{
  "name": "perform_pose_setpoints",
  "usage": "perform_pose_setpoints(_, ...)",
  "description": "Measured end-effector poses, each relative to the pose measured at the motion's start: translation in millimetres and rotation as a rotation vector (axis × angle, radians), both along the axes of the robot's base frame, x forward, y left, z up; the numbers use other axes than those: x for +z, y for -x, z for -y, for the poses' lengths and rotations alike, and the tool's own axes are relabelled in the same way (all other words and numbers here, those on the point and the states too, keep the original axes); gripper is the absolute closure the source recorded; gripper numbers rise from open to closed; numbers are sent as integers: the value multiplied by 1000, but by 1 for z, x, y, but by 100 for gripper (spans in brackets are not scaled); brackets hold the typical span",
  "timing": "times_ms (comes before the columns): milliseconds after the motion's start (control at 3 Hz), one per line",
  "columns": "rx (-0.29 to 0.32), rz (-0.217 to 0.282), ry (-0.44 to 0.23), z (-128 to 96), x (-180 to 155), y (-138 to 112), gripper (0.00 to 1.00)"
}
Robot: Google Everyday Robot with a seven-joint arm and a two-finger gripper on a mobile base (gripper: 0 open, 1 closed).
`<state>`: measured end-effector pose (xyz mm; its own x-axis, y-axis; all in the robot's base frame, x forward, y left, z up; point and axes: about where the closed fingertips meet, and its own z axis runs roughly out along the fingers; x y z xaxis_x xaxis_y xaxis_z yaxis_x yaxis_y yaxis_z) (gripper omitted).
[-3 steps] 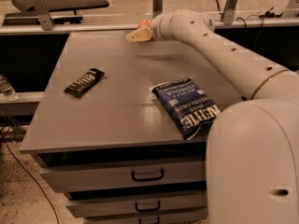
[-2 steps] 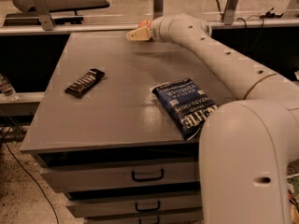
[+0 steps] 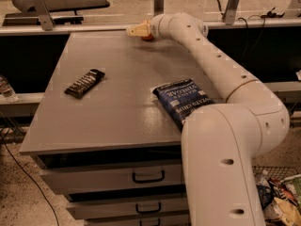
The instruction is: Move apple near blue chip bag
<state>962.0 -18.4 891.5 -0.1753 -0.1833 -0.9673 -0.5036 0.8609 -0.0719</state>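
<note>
Camera view: looking down over a grey table [image 3: 117,121] with drawers [image 3: 108,178] stacked beneath its front edge. Stretching the white arm [image 3: 221,65] from the near right corner diagonally out to the far edge, passing above the right side of the tabletop. Holding the gripper [image 3: 134,30] low at the far rim, pointing left, just above the surface. Showing only a sliver of the apple [image 3: 147,37], orange-red, peeking out beneath the wrist right beside the gripper at the back of the table; gripped, touching or merely close, impossible to tell. Keeping the gripper's own state hidden too: open or closed, not readable from this angle. Finding the blue chip bag [image 3: 181,100] lying flat toward the near right of the table, white lettering facing up, its near corner disappearing behind the arm's bulky front link, well apart from the apple. Spotting a dark candy bar wrapper [image 3: 84,83] lying at an angle on the left half, well apart from both bag and apple. Glimpsing a water bottle [image 3: 5,88] off the table at the left border and crumpled packaging [image 3: 282,192] down at the lower right.
</note>
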Motion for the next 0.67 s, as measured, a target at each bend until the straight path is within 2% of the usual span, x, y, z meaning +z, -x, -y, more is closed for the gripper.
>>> perform_pose_setpoints(667, -34, -78, 53, 11, -10, -11, 41)
